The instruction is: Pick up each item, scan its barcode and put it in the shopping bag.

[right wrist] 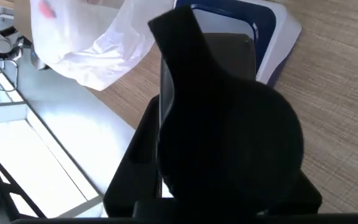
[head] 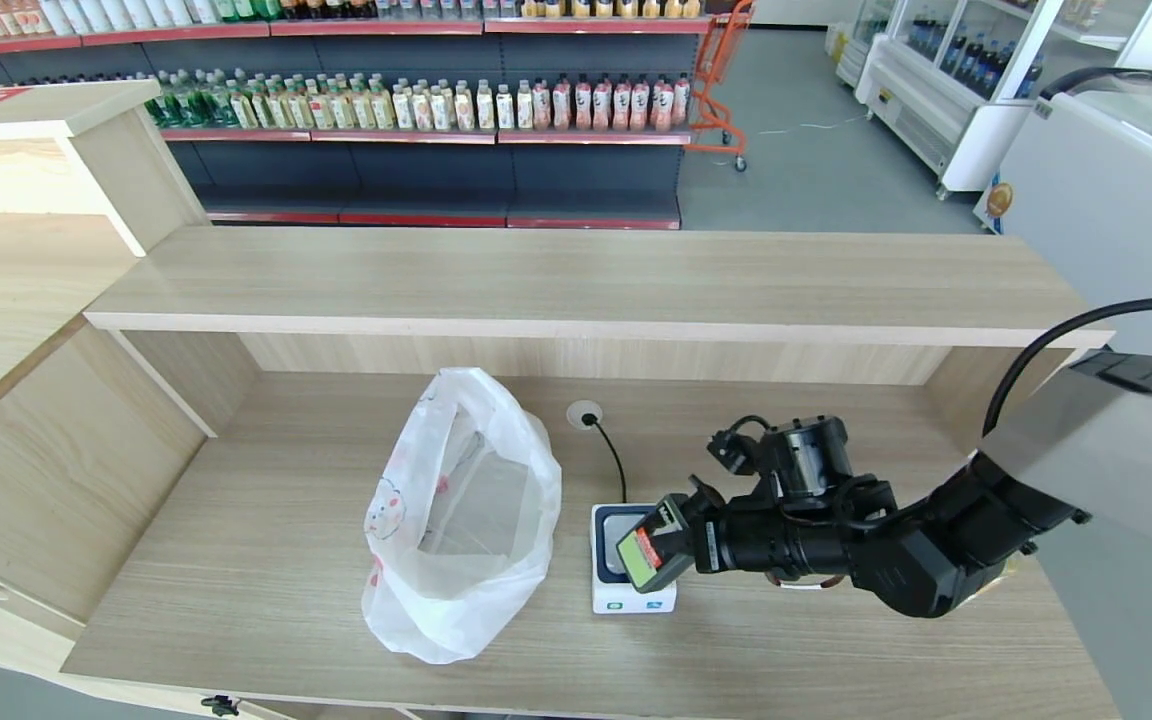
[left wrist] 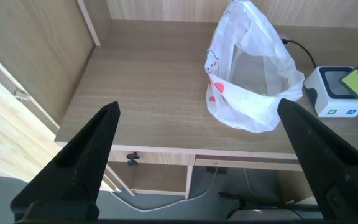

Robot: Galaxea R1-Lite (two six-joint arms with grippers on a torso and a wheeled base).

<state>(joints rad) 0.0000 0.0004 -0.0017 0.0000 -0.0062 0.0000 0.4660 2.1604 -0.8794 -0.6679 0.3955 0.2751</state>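
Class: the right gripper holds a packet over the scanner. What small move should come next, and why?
Probably, once the scan registers, carry the packet to the robot's left, over the bag: the right gripper holds it above the scanner, and the bag stands open beside.

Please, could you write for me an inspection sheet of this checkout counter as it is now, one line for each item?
Surface: wooden counter, flat, with a raised ledge behind.
Job's things: white shopping bag stands open; scanner close beside it; small pack held over the scanner.
Clutter: nothing seen.
Grippers: right gripper shut on the small pack; left gripper open, holding nothing.
Cables: black cable runs from the scanner to a hole in the counter.
Surroundings: shelves of bottles, orange trolley, freezers.
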